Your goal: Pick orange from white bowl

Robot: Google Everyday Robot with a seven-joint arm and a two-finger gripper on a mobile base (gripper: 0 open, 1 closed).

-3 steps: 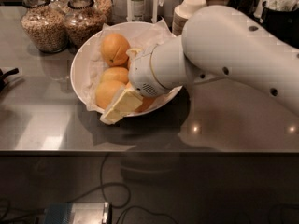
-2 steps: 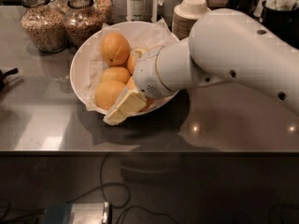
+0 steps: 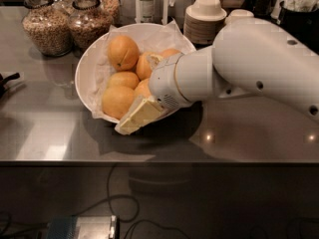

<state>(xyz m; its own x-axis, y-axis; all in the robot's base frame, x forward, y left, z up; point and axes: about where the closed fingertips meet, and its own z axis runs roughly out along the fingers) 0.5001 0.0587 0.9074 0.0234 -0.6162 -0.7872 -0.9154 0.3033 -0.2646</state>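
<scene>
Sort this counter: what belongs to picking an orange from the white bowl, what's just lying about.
Job: orange; white bowl; gripper, at the bowl's front rim beside that orange.
Lying about: grain jars; stacked saucers; bottle.

The tabletop (image 3: 60,133) was brushed metal, dull grey with soft, smeared reflections. The white bowl (image 3: 82,91), midway between the back and front edges, had a smooth, glossy wall, and the paper (image 3: 102,59) lining it was matt and crinkled. The orange (image 3: 118,101) on the bowl's front side had a dimpled, faintly shiny peel. The gripper (image 3: 135,117), over the bowl's rim nearest the front edge, looked like matt cream plastic. The arm (image 3: 259,59) behind it wore a smooth white shell with a satin sheen. The jars (image 3: 47,26) at the back left corner were clear glass
</scene>
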